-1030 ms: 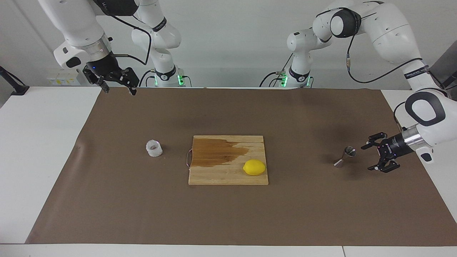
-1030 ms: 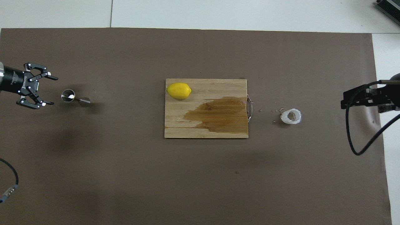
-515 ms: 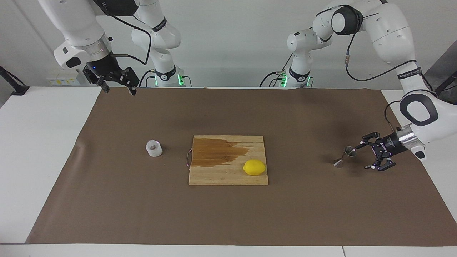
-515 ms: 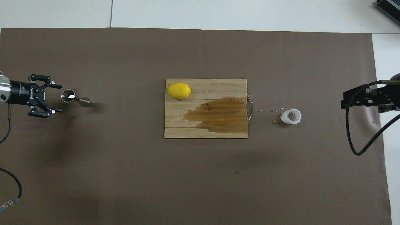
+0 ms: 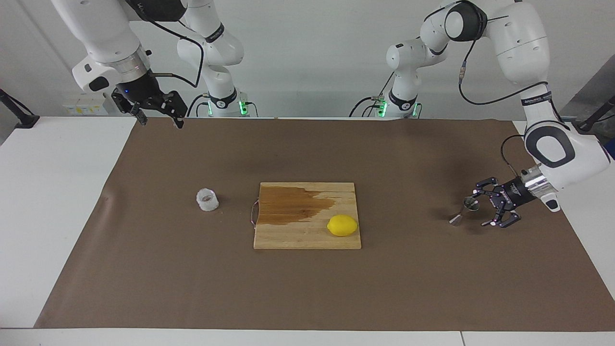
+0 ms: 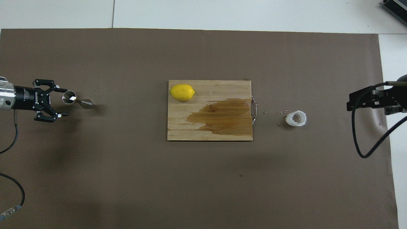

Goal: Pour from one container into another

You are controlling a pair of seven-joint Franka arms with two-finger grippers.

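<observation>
Jigger [image 5: 465, 209] beside open L gripper [image 5: 482, 207], mat end.

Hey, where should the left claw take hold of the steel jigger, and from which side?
Grip the jigger at its narrow waist, probably coming in level from the left arm's end of the table, where the open left claw already is. It stands upright, and its cones flare above and below the waist, so it should not slip.
</observation>
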